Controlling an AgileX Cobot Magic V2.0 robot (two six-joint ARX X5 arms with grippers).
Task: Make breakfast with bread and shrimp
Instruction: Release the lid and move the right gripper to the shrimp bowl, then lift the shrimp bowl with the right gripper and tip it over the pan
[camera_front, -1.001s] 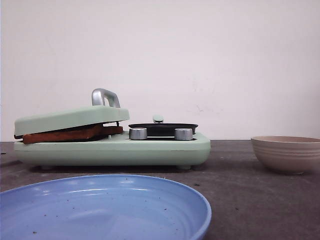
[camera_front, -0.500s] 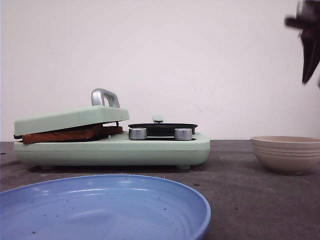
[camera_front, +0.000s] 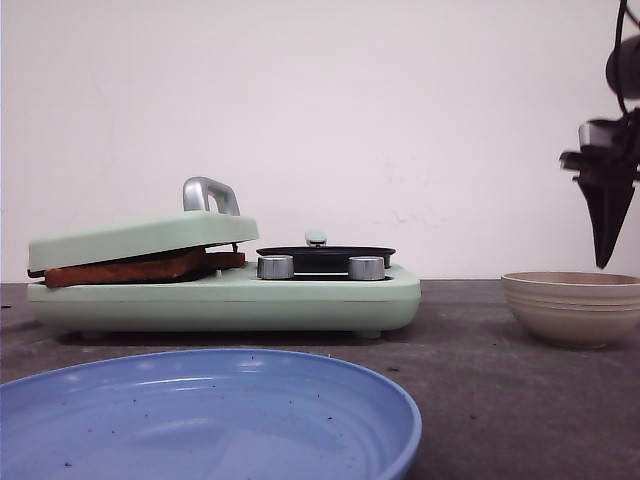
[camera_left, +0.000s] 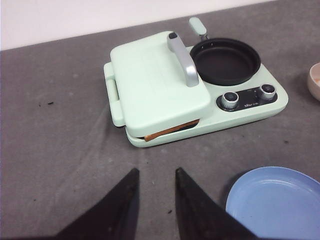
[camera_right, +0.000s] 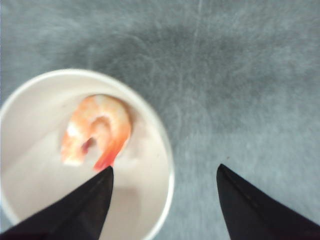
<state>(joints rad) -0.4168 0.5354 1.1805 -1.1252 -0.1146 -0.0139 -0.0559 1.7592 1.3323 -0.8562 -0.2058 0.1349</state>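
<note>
Grey, felt-like cloth covers the table (camera_left: 60, 150), flecked with a few dark crumbs, and a plain white wall (camera_front: 400, 120) closes off the room behind it. On that cloth sits my pale mint-green breakfast maker (camera_left: 200, 112), its hinged lid (camera_left: 150, 80) with the silver handle (camera_left: 182, 60) resting down on a toasted brown slice of bread (camera_left: 170, 131); the crust peeks out along the open edge, and in the front view the bread (camera_front: 140, 268) shows as a dark band under the tilted lid. Beside the lid sits a round black frying pan (camera_left: 226, 61), with two silver knobs (camera_left: 230, 100) below it. There's small light lettering printed between the knobs, too tiny for me to read. A glossy blue plate (camera_left: 277, 202) lies nearest me.

My left gripper (camera_left: 154, 182) hovers over bare cloth in front of the appliance, fingers parted, nothing between them. My right gripper (camera_right: 162, 177) hangs spread wide above the beige ribbed bowl (camera_right: 160, 150) at the right, empty-handed. One curled orange-and-white shrimp (camera_right: 97, 130) lies inside that bowl, a little blurred.
</note>
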